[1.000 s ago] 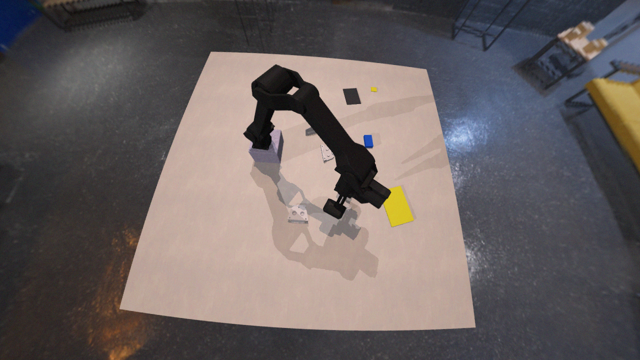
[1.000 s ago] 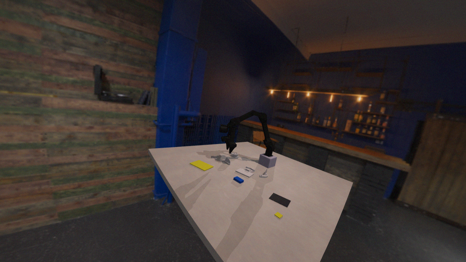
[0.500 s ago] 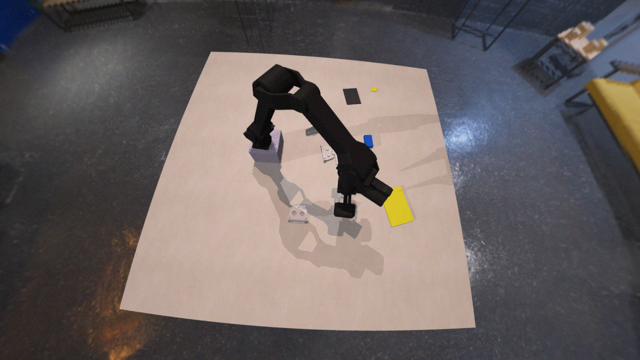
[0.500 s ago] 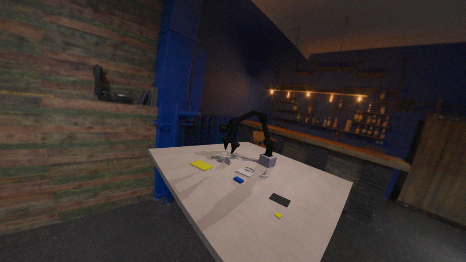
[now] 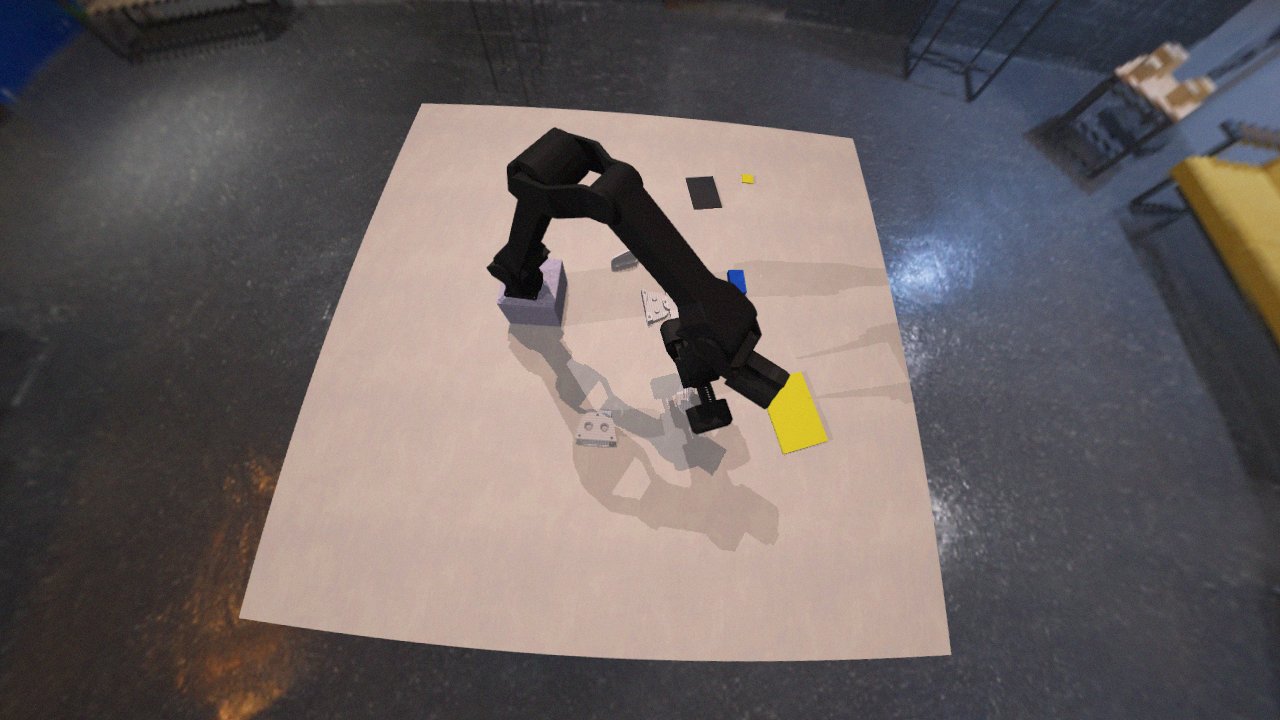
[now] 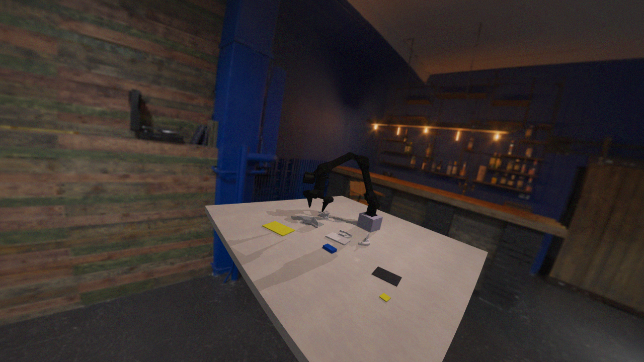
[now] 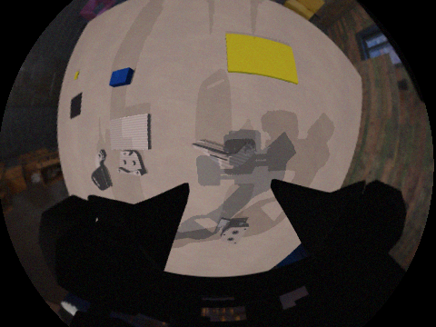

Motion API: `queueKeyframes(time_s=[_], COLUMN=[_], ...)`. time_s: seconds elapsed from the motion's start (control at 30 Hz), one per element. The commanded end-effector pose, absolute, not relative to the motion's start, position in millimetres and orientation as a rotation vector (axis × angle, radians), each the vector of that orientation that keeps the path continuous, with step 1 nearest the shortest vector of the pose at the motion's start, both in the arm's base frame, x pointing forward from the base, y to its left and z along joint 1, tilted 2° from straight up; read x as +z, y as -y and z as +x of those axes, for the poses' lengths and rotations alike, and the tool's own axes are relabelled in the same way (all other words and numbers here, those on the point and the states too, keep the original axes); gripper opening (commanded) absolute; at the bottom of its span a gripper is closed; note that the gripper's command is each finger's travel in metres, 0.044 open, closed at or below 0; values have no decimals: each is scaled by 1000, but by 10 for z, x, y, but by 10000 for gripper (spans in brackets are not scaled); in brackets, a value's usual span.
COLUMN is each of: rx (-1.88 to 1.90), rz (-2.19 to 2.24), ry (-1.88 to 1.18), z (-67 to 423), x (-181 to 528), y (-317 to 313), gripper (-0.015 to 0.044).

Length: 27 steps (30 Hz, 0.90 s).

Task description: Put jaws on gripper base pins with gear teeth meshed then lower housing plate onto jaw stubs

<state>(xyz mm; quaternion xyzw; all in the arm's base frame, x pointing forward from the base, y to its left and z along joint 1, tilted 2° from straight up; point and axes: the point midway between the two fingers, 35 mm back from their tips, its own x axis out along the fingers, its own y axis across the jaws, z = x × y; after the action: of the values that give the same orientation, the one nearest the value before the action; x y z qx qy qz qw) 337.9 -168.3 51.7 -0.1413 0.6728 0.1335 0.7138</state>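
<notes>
My gripper [image 5: 690, 380] [image 6: 316, 208] [image 7: 232, 185] is open and empty, above the table. One pale jaw [image 6: 313, 222] [image 7: 222, 154] lies below it in its shadow; the arm mostly hides it in the top view. The other jaw [image 5: 623, 261] [image 6: 364, 242] [image 7: 101, 176] lies apart, near the arm's mount. A trapezoid part with two round features [image 5: 597, 429] [image 7: 233, 232] lies flat near the gripper. A second part [image 5: 656, 307] [image 7: 131, 163] with small raised features lies farther off. I cannot tell surely which is the gripper base and which the housing plate. None of these parts touch.
A pale ribbed plate [image 6: 334, 237] [image 7: 132, 132] lies beside the second part. Also on the table are a yellow plate [image 5: 799, 416] [image 6: 278, 228] [image 7: 261, 59], a blue block [image 5: 736, 280] [image 6: 329, 248] [image 7: 121, 77], a black plate [image 5: 703, 192] [image 6: 386, 276] and a small yellow tile [image 5: 748, 179] [image 6: 385, 297].
</notes>
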Motion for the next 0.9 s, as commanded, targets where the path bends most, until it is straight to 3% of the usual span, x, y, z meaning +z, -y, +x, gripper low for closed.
queueKeyframes(time_s=[0.0, 0.87], rx=[370, 869], rz=[-387, -910], ry=[-1481, -1327], z=[3385, 3444], x=[517, 539], y=[1666, 1576], gripper=[440, 440])
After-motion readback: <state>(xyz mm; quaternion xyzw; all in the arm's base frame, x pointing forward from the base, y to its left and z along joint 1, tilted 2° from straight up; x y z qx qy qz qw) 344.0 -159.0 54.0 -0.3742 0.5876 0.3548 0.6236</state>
